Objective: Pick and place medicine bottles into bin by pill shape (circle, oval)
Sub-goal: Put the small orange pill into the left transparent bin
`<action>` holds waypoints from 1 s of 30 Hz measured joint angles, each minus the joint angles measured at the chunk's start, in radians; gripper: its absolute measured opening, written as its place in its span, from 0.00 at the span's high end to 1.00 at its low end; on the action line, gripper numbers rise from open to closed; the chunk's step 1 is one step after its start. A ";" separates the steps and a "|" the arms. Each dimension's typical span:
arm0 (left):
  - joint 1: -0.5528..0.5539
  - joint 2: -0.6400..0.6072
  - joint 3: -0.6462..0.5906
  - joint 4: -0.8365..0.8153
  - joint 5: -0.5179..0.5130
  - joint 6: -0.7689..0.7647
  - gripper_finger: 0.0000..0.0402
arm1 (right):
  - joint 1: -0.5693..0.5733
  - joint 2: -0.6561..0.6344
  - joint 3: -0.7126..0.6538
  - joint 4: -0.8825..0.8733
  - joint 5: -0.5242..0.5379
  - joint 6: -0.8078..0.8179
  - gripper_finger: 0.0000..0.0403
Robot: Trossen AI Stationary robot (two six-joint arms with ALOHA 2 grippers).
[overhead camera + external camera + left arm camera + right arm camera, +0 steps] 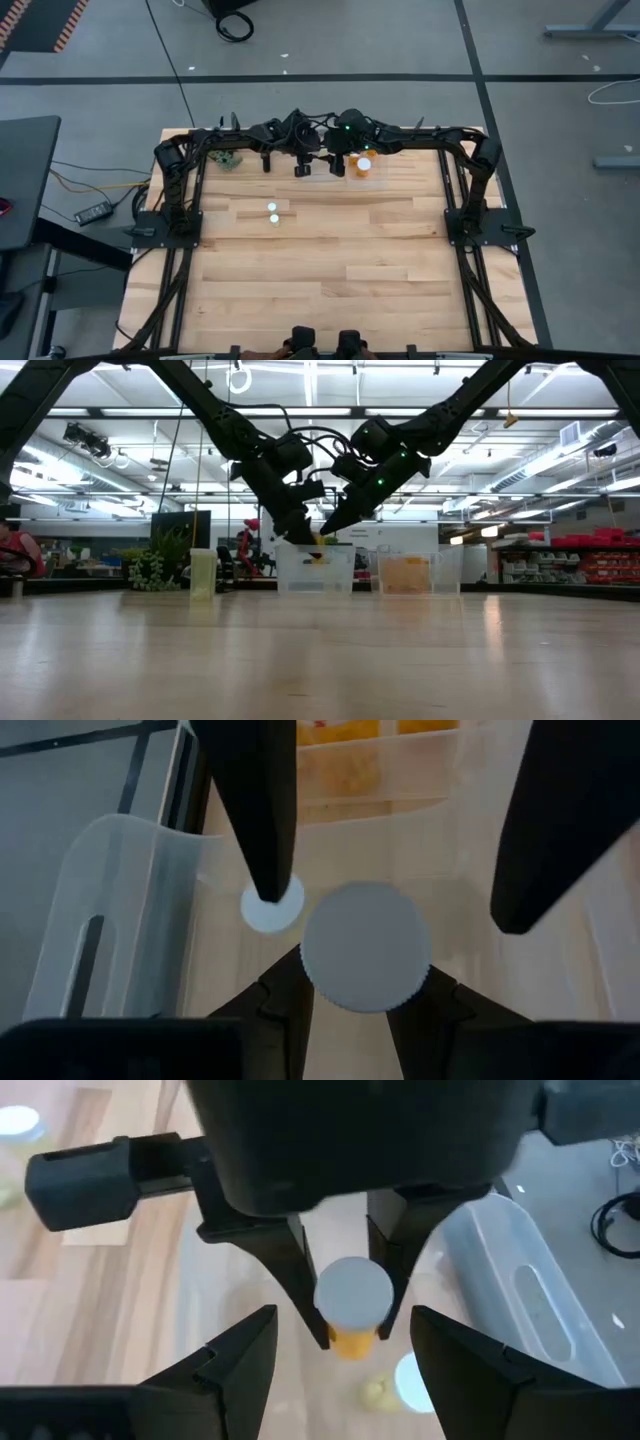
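Note:
A medicine bottle [350, 1342] with an amber body and a white cap [365, 960] hangs partly inside a clear bin [315, 572] at the table's far edge, with my left gripper [303, 168] shut on it. My right gripper [340, 163] faces it from the right, open. Its fingers [250, 810] stand on either side of the bottle without touching it. On the bin's floor below lies a small pale bottle with a white cap [272, 907]. A second clear bin [410, 573] to the right holds amber bottles [363, 165]. My left gripper pinches the bottle between its two fingers [300, 1285], on the sides of its cap end [335, 1305]. The fingers slant down from the table's left. The bottle hangs cap up, its lower end already below the bin's rim.
Two more small bottles [272, 213] stand on the wood left of centre. A green plant sprig [232, 160] sits at the far left corner. The bin's clear wall [120, 910] rises close beside the held bottle. Bare wood stretches toward the near edge.

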 joint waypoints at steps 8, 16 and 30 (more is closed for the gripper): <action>-0.002 0.000 0.000 0.007 0.012 -0.004 0.71 | 0.002 0.000 0.000 0.004 0.015 -0.017 0.41; -0.002 0.000 0.000 0.016 0.012 -0.020 0.70 | 0.004 0.000 0.000 0.001 0.028 -0.018 0.43; 0.001 0.000 0.000 0.006 0.011 -0.035 0.70 | 0.041 -0.077 -0.081 0.054 0.037 -0.033 0.45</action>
